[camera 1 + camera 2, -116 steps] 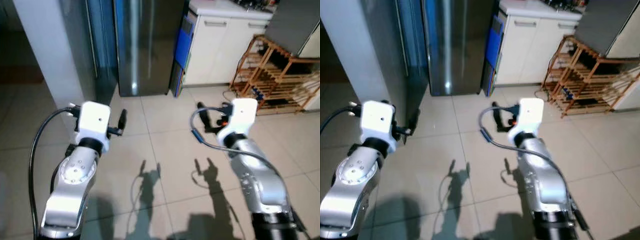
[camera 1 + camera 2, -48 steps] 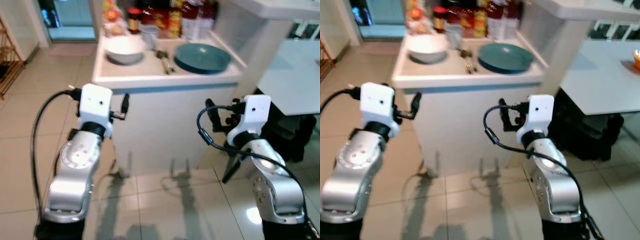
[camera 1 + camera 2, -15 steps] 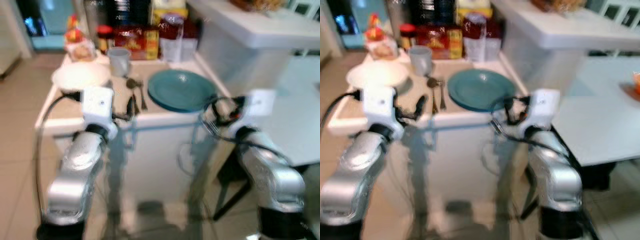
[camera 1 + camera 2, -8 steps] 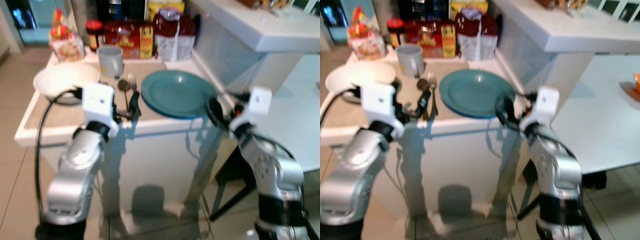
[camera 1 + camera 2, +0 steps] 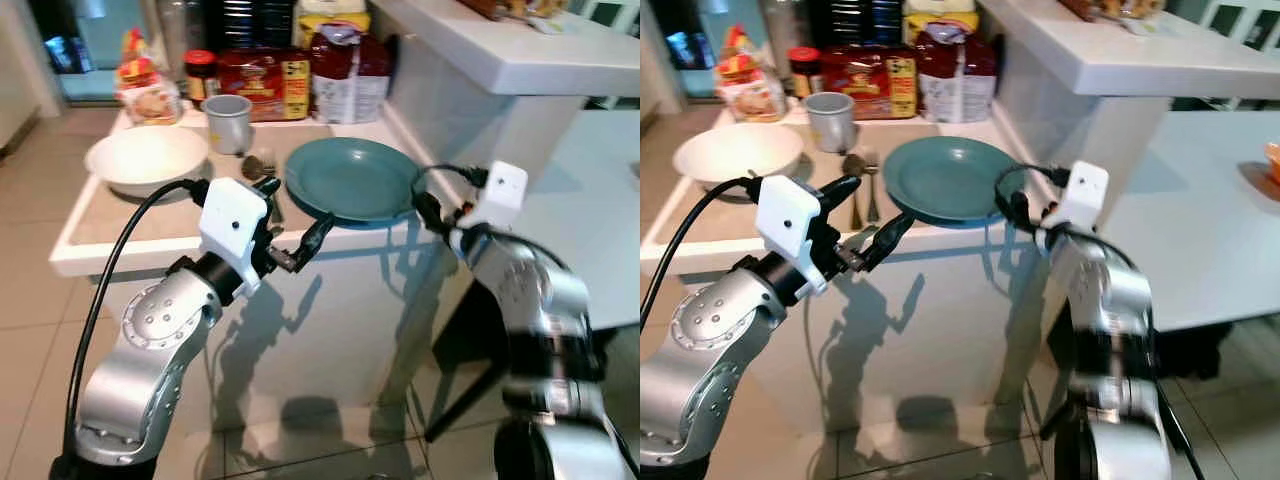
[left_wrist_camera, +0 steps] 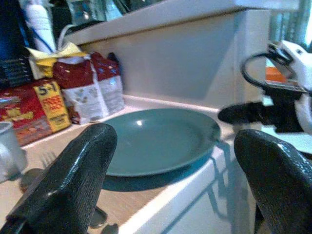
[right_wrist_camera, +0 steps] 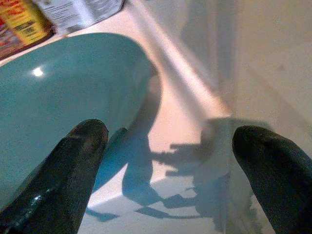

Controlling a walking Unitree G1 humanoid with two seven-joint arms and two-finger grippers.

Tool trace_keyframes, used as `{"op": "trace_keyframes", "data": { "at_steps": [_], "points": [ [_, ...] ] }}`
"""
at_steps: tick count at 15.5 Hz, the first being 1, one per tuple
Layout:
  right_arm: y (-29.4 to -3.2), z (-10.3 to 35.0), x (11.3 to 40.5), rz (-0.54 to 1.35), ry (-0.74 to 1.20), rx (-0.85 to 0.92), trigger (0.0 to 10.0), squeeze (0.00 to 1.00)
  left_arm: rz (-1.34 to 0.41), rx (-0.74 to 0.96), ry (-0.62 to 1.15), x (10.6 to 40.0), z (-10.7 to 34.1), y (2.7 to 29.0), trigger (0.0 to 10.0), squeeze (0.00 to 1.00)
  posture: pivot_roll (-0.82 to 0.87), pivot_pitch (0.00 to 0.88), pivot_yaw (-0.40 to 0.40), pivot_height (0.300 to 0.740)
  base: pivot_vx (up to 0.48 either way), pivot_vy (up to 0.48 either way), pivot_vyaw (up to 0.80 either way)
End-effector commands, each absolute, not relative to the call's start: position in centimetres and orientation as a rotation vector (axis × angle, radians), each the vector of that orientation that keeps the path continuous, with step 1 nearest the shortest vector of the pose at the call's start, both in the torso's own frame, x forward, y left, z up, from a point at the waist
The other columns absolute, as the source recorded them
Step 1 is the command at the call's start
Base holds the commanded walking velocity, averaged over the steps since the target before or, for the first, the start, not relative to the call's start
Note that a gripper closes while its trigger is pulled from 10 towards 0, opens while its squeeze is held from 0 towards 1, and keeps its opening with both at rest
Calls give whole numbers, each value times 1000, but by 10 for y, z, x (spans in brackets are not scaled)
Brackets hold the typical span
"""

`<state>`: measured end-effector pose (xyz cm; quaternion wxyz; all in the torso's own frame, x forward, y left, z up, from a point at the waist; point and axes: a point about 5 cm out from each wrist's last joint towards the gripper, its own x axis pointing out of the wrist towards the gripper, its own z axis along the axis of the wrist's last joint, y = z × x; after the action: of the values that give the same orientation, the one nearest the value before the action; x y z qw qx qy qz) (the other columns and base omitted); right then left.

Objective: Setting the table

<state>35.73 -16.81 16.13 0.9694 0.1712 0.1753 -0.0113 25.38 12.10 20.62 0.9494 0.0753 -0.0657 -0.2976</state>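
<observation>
A round teal plate [image 5: 350, 178] lies on the low white counter [image 5: 120, 235], near its front right corner. To its left lie a spoon and fork [image 5: 860, 178], a grey mug [image 5: 229, 122] and a white bowl [image 5: 147, 158]. My left gripper [image 5: 292, 213] hangs open at the counter's front edge, just left of the plate [image 6: 156, 139]. At the plate's right rim, my right gripper [image 5: 424, 208] is open too, one finger [image 7: 73, 161] close beside the rim [image 7: 58, 97]. Neither gripper holds anything.
Food packets [image 5: 345, 62] and a jar [image 5: 201, 70] line the back of the counter. A taller white ledge [image 5: 500, 60] rises on the right. Beyond it to the right stands a white dining table [image 5: 1200, 190]. Beige floor tiles [image 5: 30, 300] lie to the left.
The left gripper has swung right along the counter edge toward the plate, its fingers spread wide. The right gripper has come down to the plate's right rim.
</observation>
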Motion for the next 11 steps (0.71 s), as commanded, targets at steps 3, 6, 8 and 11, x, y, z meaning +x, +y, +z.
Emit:
{"op": "trace_keyframes", "data": {
  "at_steps": [3,6,8,11],
  "points": [
    [-162,157,371,21,399,423,10000,0,-616,164,-122,253,206,122,10000,0,21,0,-79,740,0,0,0],
    [-147,149,379,95,446,443,10000,0,-618,170,-121,253,206,122,10000,0,26,0,-81,740,0,0,0],
    [-140,152,383,113,425,463,10000,0,-620,176,-121,251,206,123,10000,0,32,0,-85,740,0,0,0],
    [-132,163,388,149,394,455,10000,0,-622,181,-123,249,207,123,10000,0,39,0,-96,740,0,0,0]
  ]
}}
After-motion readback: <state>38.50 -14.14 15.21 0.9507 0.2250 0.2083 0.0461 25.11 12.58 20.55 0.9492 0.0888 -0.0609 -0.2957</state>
